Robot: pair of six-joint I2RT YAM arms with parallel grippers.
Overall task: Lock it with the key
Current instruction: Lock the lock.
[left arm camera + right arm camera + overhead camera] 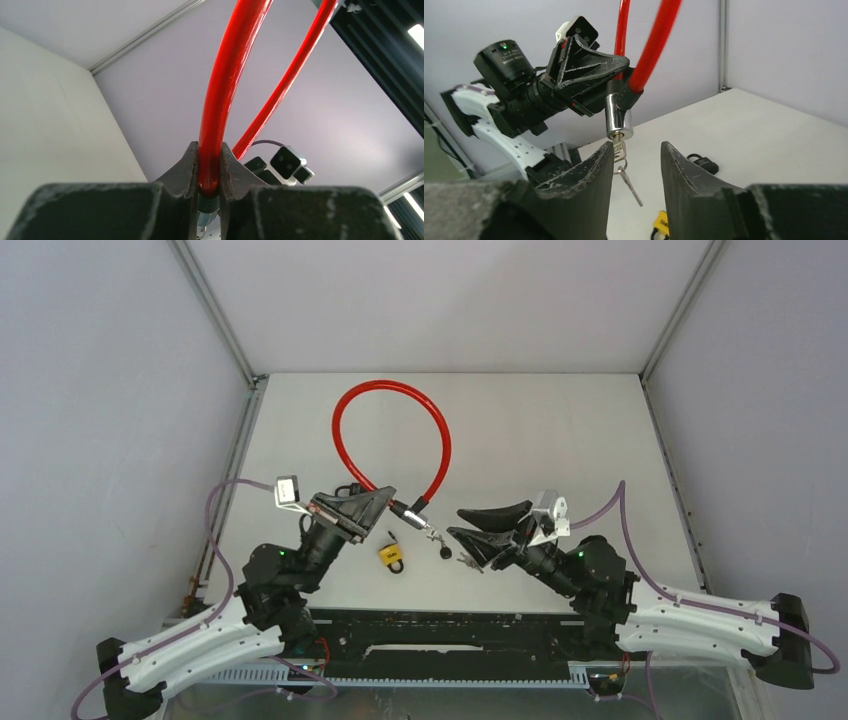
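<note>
A red cable lock (345,410) loops over the table's back half. My left gripper (383,502) is shut on the cable's end (210,170) just above the silver lock cylinder (618,120). A key (619,148) sits in the cylinder's keyhole, with a second key hanging from its ring (630,180). My right gripper (458,522) is open, its fingertips just short of the key. It holds nothing.
A small yellow padlock (391,556) lies on the table below the lock cylinder and shows in the right wrist view (660,221). A small black padlock (702,162) lies beyond it. Grey walls enclose the white table.
</note>
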